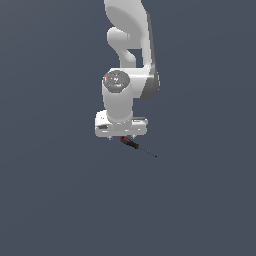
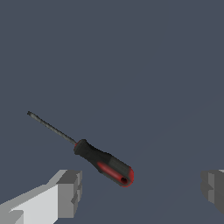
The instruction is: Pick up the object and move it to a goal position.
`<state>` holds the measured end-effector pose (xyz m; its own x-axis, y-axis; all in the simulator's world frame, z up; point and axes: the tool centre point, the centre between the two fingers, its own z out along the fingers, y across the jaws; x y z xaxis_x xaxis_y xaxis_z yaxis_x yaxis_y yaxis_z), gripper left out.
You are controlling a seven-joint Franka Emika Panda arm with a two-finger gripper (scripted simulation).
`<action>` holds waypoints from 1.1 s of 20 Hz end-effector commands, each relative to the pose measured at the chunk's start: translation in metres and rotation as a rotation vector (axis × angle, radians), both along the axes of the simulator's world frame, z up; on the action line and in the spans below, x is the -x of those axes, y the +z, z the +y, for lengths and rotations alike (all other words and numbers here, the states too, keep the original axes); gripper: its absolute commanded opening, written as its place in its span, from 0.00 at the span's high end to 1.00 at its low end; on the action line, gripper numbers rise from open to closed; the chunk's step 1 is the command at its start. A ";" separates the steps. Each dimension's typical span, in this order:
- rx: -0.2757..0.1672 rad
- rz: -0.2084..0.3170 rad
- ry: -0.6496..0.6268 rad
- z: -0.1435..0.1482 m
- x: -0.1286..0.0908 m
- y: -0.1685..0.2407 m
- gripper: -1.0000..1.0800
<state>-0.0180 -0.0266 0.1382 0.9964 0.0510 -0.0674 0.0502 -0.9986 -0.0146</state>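
In the exterior view the arm runs off the picture at twelve o'clock, so its upper links and base cannot be seen. The gripper sits under the white hand, and its two fingertips just show below that body, standing wide apart. The screwdriver is tiny; the butt of its handle, at its ten o'clock end, is tucked under the hand, and whether anything touches it cannot be told. In the wrist view both fingers are cut by the frame.
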 end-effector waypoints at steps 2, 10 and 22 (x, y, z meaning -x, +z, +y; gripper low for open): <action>0.000 -0.004 0.072 0.005 0.001 -0.006 0.04; -0.002 -0.019 0.317 0.021 0.006 -0.025 0.04; -0.013 -0.045 0.732 0.053 0.017 -0.055 0.04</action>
<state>-0.0333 0.0219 0.0867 0.7451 0.6665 -0.0263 0.6665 -0.7454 -0.0094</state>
